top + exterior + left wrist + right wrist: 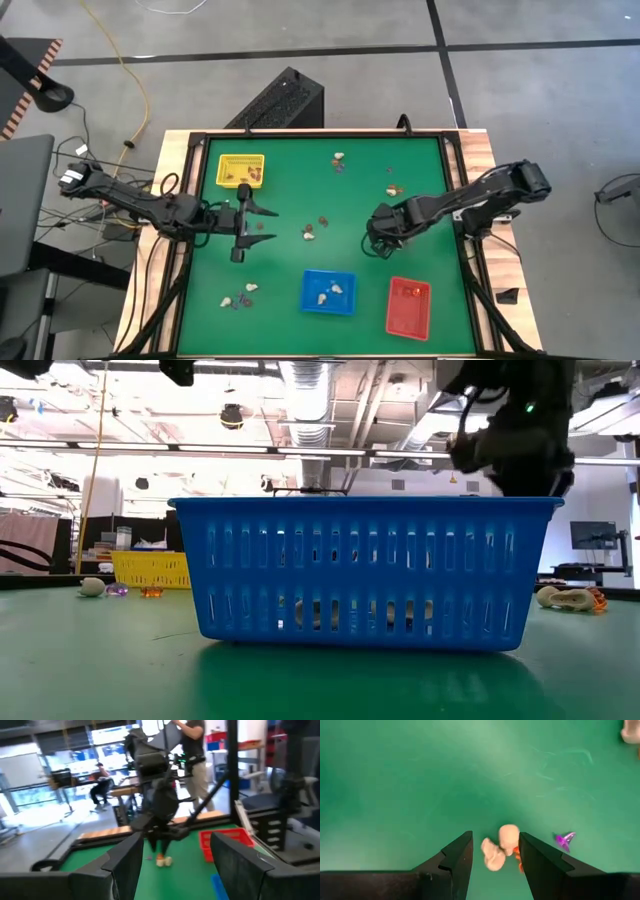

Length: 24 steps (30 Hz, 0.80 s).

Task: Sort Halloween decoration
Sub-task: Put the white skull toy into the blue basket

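My right gripper (383, 243) hangs over the green table's right half, pointing down, and is open. In the right wrist view its fingers (495, 836) stand on either side of two whitish-cream trinkets (499, 849) lying on the table. An orange trinket (517, 853) is half hidden by one finger, and a purple one (564, 840) lies beside it. My left gripper (265, 225) is open, held level above the left half and pointing right. More trinkets lie loose (310, 232) (340, 160) (393, 188) (240, 296).
The yellow tray (241, 170) sits far left, the blue tray (328, 291) near the middle and the red tray (409, 305) near right; each holds trinkets. The blue tray (365, 570) fills the low view. People show in the room beyond the table.
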Available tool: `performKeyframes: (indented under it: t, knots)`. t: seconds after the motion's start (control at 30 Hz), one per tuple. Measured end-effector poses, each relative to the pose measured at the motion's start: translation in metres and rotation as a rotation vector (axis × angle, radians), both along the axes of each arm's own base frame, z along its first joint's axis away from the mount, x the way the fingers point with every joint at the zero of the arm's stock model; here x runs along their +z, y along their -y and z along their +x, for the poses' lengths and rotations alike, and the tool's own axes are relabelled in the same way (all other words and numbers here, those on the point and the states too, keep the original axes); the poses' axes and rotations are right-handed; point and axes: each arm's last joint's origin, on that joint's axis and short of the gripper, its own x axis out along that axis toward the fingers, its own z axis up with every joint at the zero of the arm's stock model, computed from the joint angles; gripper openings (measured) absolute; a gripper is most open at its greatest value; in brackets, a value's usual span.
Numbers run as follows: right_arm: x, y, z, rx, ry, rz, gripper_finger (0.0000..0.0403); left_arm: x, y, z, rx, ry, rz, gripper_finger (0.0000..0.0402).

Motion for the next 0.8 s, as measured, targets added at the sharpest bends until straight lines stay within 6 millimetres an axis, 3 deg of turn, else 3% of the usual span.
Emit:
performKeyframes:
  t: [0.2,0.33,0.8]
  knots:
    - [-0.016,0.004,0.007,-0.039,-0.085,0.006,0.0189,0.000,0.003,0.000,-0.016,-0.004,0.000,0.0222]
    - [-0.023,0.005,0.010,0.025,-0.123,0.006,0.0189,-0.001,0.003,0.000,-0.016,-0.005,-0.005,0.0222]
    - [-0.027,0.020,0.010,0.098,-0.153,0.071,0.0189,-0.004,0.003,0.000,-0.018,-0.044,-0.018,0.0222]
